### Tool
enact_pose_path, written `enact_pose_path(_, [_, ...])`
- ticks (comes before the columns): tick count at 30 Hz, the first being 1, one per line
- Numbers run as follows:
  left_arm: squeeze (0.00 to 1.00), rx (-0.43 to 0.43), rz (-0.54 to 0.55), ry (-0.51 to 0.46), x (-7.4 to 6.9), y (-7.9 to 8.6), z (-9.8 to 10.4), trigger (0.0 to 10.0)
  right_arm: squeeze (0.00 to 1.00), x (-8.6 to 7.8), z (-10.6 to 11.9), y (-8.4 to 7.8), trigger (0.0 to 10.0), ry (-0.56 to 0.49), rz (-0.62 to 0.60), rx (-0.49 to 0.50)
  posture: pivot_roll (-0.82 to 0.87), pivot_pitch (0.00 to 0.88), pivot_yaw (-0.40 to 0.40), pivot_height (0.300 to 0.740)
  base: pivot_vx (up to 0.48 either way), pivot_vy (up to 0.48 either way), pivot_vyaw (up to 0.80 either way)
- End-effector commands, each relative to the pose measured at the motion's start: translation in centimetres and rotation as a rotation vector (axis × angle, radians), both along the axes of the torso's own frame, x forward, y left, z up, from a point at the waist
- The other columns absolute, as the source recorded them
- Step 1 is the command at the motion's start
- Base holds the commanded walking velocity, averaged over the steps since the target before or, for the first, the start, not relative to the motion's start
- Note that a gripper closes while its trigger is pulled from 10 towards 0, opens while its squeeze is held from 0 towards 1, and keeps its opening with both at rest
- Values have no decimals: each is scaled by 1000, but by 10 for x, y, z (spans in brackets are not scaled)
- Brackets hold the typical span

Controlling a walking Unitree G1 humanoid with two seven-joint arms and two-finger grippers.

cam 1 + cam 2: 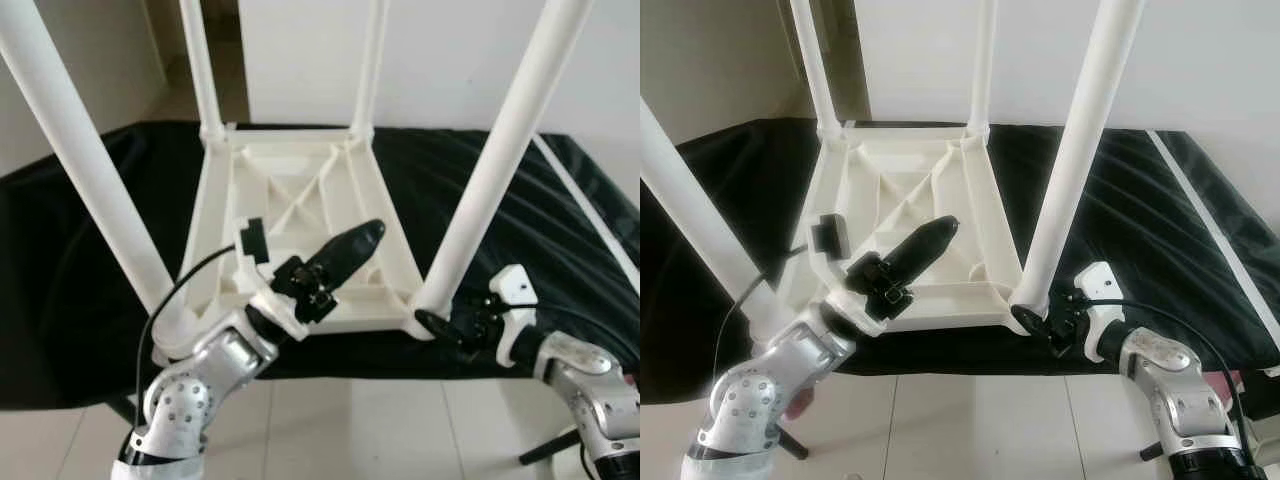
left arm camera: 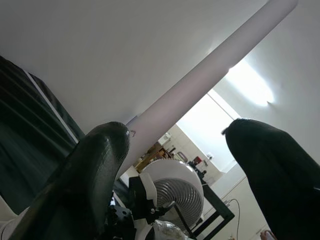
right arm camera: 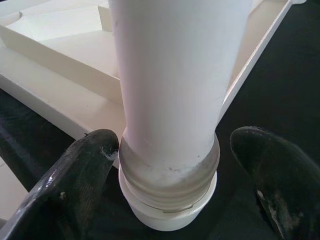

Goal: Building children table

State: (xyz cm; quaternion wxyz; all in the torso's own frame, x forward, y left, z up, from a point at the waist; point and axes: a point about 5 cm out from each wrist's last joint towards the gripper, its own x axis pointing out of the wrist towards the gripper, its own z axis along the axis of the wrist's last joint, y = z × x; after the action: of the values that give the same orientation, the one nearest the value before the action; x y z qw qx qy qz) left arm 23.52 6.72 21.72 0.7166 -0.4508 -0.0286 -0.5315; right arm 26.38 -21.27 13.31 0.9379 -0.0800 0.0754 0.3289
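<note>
A white plastic children's table (image 1: pixel 290 190) lies upside down on a black cloth, its four legs pointing up. My right gripper (image 1: pixel 435 325) is at the foot of the near right leg (image 1: pixel 500 160). It is open, with one finger (image 3: pixel 75 180) on each side of the leg's threaded base (image 3: pixel 170 170), not touching it. My left gripper (image 1: pixel 360 240) hovers over the underside of the tabletop, pointing up and to the right. It is open and holds nothing; its fingers (image 2: pixel 90 170) frame a leg (image 2: pixel 200 90) farther off.
The black cloth (image 1: pixel 90 250) covers a low surface whose front edge is just below the table. A white strip (image 1: pixel 590 210) lies across the cloth at the right. Tiled floor (image 1: pixel 350 430) is in front. A white fan (image 2: pixel 170 190) stands in the background.
</note>
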Motion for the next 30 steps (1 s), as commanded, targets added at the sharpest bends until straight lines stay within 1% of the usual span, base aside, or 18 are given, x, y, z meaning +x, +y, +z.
enact_pose_path(1, [0,-97,-160,-184,-13,-2,10,10000,0,1,1,-3,10000,-6,-10,6,-31,0,-24,740,0,0,0])
enact_pose_path(3, [0,-68,-141,-184,-11,-2,8,10000,0,0,1,-3,10000,-6,-10,7,-31,0,-24,740,0,0,0])
enact_pose_path(4, [0,34,-82,-207,-6,-4,1,10000,0,0,1,-3,10000,-9,-12,6,-27,0,-25,740,0,0,0])
enact_pose_path(5, [0,34,-82,-207,-6,-4,1,10000,0,0,1,-3,10000,-9,-12,6,-27,0,-25,740,0,0,0])
enact_pose_path(6, [0,160,-5,-239,1,-6,-7,10000,0,-1,2,-3,10000,-18,-24,11,-23,2,-26,740,0,0,0])
enact_pose_path(7, [0,160,-5,-239,1,-6,-7,10000,0,-1,2,-3,10000,-18,-24,11,-23,2,-26,740,0,0,0])
enact_pose_path(8, [0,329,74,-294,9,-8,-19,10000,0,0,2,-2,10000,-32,-50,16,-21,7,-26,740,0,0,0])
enact_pose_path(9, [0,329,74,-294,9,-8,-19,10000,0,0,2,-2,10000,-32,-50,16,-21,7,-26,740,0,0,0])
enact_pose_path(11, [0,560,166,-384,19,-7,-35,10000,0,-1,1,0,10000,-19,-95,45,-18,18,-22,740,0,0,0])
enact_pose_path(12, [0,560,166,-384,19,-7,-35,10000,0,-1,1,0,10000,-19,-95,45,-18,18,-22,740,0,0,0])
enact_pose_path(14, [0,679,233,-422,25,-3,-43,10000,0,-3,0,5,10000,2,-127,110,-18,28,-17,740,0,0,0])
enact_pose_path(15, [0,679,233,-422,25,-3,-43,10000,0,-3,0,5,10000,2,-127,110,-18,28,-17,740,0,0,0])
enact_pose_path(17, [0,792,312,-445,32,0,-50,10000,0,-6,2,12,10000,21,-143,216,-13,38,-14,740,0,0,0])
enact_pose_path(18, [0,792,312,-445,32,0,-50,10000,0,-6,2,12,10000,21,-143,216,-13,38,-14,740,0,0,0])
enact_pose_path(19, [0,858,362,-472,36,3,-53,10000,0,-9,1,17,10000,35,-145,254,-12,41,-14,740,0,0,0])
enact_pose_path(23, [0,900,401,-479,39,5,-56,10000,0,-11,0,21,10000,45,-148,277,-13,45,-10,740,0,0,0])
enact_pose_path(25, [0,964,435,-475,43,8,-60,10000,0,-14,0,26,10000,-4,-158,269,-14,51,-7,740,0,0,0])
enact_pose_path(30, [0,969,476,-475,49,8,-63,10000,0,-18,0,34,10000,-24,-124,282,-16,51,-4,740,0,0,0])
